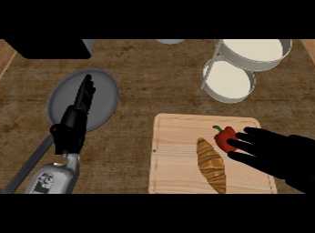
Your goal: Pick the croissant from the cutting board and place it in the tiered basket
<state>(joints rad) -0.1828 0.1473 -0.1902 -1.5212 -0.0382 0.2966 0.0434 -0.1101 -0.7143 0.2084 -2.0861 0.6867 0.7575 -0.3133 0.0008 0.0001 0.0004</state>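
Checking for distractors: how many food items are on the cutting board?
2: the croissant lies mid-board, and a red pepper sits right of it, touching the right hand.

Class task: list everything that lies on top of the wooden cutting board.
On the cutting board lie a croissant and a red pepper. The right hand reaches over the board's right side, hiding part of the pepper and whatever board lies beneath it.

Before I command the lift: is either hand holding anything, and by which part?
Nothing is held. The right hand is open over the cutting board, fingers by the red pepper; the croissant lies untouched.
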